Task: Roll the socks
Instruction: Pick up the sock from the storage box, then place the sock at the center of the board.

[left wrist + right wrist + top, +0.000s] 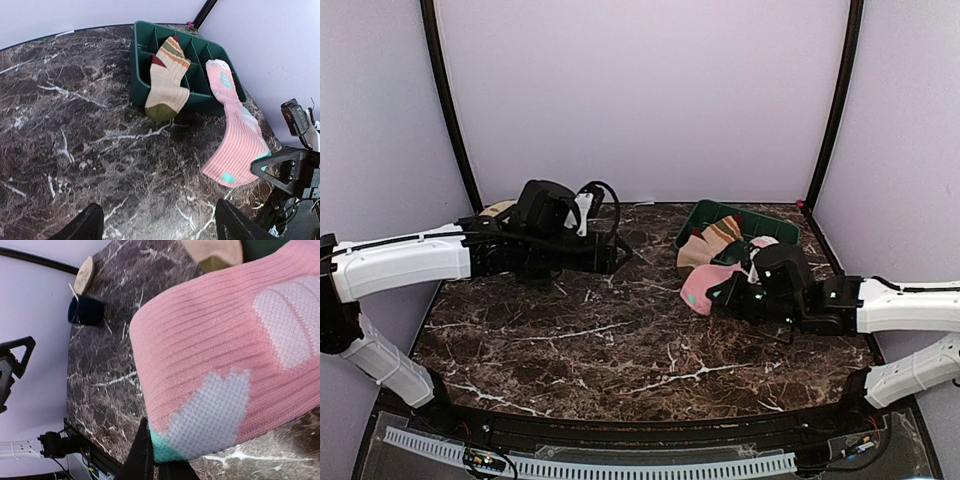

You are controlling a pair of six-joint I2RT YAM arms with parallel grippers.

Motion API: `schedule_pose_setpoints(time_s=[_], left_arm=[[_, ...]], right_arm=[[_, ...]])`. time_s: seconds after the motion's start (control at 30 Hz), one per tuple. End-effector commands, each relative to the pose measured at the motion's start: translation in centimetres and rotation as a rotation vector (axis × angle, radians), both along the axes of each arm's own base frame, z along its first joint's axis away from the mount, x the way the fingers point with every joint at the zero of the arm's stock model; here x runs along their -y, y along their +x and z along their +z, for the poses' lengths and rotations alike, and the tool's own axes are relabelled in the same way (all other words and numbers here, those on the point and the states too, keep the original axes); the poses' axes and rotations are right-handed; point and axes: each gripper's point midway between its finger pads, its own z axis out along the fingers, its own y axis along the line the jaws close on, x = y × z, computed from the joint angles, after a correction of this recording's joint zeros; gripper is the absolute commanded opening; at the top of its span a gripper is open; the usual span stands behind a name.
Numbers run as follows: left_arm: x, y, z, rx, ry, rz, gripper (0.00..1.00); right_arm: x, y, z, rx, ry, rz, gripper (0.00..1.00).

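across the table, we see the tray at the far right corner, with both socks spilling over its near wall. the tan sock lies with its striped cuff across the tray and its toe down on the table. the pink sock trails from the tray's right side up over the table. our right gripper is closed on that sock's mint end, a thin pinch at the very edge. our left gripper hangs wide open and empty, well apart from both socks.

we judge the step to be drawing the pink sock clear of the tray. to do it well, we should pull low and slow toward open table, so the fabric slides rather than snags or drags the tray. then we lay it flat and straight. a pinch this shallow could slip, so no jerks. the left gripper could pin the far end before we roll.
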Motion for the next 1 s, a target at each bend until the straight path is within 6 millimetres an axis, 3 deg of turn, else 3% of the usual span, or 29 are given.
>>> schedule_pose_setpoints(time_s=[0.0, 0.3, 0.47, 0.57, 0.7, 0.83, 0.97], left_arm=[[-3.1, -2.5, -1.2, -0.057, 0.01, 0.058, 0.79], [-7.3, -5.9, -4.0, -0.152, 0.062, 0.14, 0.79], [-8.6, -7.1, -4.8, -0.18, 0.097, 0.164, 0.78], [-9.0, -7.7, -5.3, -0.19, 0.107, 0.173, 0.78], [-9.2, -8.0, -5.6, -0.194, 0.112, 0.184, 0.77], [-9.4, -7.8, -5.7, -0.189, 0.121, 0.21, 0.77], [-9.5, -7.2, -6.3, -0.184, 0.13, 0.25, 0.77]], right_arm=[[-4.6, -2.1, -1.2, -0.041, 0.107, -0.031, 0.0], [-17.8, -6.5, -7.2, -0.149, 0.299, 0.139, 0.0], [-24.0, -7.5, -7.8, -0.16, 0.436, 0.237, 0.04], [-27.2, -8.5, -7.1, -0.13, 0.426, 0.331, 0.2], [-27.4, -9.2, -6.2, -0.073, 0.347, 0.394, 0.45], [-25.4, -9.1, -4.8, -0.012, 0.2, 0.419, 0.57], [-22.8, -8.7, -4.5, 0.024, 0.049, 0.429, 0.62]])
